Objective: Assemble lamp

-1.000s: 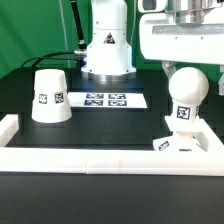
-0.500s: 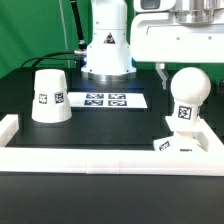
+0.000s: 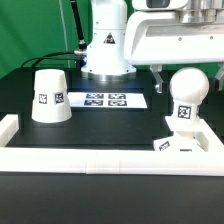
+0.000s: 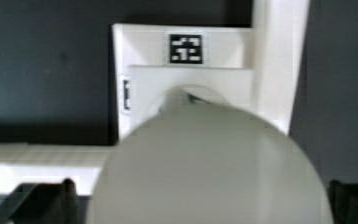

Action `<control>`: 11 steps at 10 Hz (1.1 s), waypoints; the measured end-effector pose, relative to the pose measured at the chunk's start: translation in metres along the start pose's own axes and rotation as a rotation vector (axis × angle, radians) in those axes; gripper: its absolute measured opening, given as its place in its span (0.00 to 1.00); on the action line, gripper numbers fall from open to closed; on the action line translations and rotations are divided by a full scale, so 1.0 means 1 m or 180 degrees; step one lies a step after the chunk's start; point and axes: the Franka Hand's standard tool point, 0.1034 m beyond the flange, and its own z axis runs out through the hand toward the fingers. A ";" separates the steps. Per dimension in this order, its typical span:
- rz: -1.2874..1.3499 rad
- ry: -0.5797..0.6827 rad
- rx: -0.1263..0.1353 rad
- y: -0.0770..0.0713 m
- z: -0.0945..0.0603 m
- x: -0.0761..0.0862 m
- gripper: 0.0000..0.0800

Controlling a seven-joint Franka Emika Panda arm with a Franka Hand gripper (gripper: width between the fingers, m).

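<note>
The round white bulb [image 3: 187, 95] stands upright on the small blocky base [image 3: 186, 143] at the exterior view's right. My gripper [image 3: 186, 72] is above the bulb's top, jaws spread wide on either side and not touching it; a dark finger [image 3: 157, 73] shows on each side of the bulb. In the wrist view the bulb [image 4: 202, 165] fills the space between my gripper's [image 4: 201, 204] two dark fingertips [image 4: 48, 200], with the tagged base [image 4: 188, 60] beyond it. The cup-shaped shade [image 3: 48, 95] stands rim-down at the exterior view's left.
The marker board [image 3: 108, 99] lies flat in the middle, in front of the arm's white pedestal [image 3: 107, 50]. A long white border rail [image 3: 100, 158] runs along the front and ends in a raised corner at the exterior view's left [image 3: 8, 128].
The gripper and wrist have moved a little at the same height above the bulb. The bulb, base and shade have not moved.
</note>
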 end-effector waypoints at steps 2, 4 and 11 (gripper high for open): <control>-0.0454 0.0000 -0.0001 0.004 0.000 0.000 0.87; -0.0642 -0.0003 0.0000 0.004 0.000 0.000 0.87; 0.0061 0.0004 0.0012 0.004 0.000 0.000 0.72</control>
